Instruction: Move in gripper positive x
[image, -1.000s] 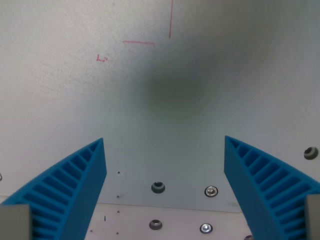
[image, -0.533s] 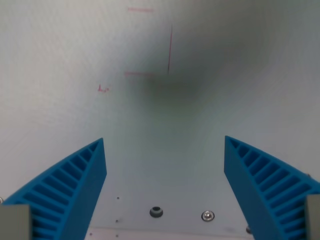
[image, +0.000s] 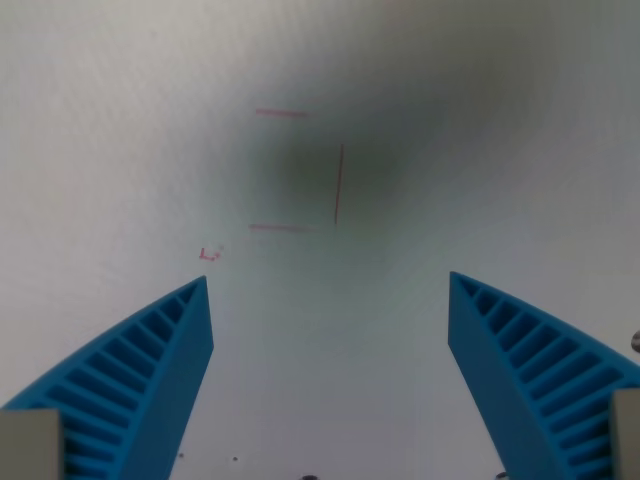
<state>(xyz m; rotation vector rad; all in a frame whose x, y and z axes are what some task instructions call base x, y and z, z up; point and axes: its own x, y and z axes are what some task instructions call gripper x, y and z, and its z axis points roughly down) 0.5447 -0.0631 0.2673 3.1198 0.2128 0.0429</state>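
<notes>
Hovering over the table, the gripper is spread, empty; red marks ahead; endpoint unknown.

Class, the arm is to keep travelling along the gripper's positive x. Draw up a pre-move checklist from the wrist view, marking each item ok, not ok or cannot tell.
1. Blue ribbed gripper open: ok, the two fingers stand wide apart.
2. Nothing held between the fingers: ok, only the white table surface shows there.
3. Surface ahead free of obstacles: ok within this view; only thin red pen marks and a small red mark.
4. Height above the surface: cannot tell; a soft dark shadow is the only cue.
5. Which image direction is positive x: cannot tell from the picture alone.
</notes>
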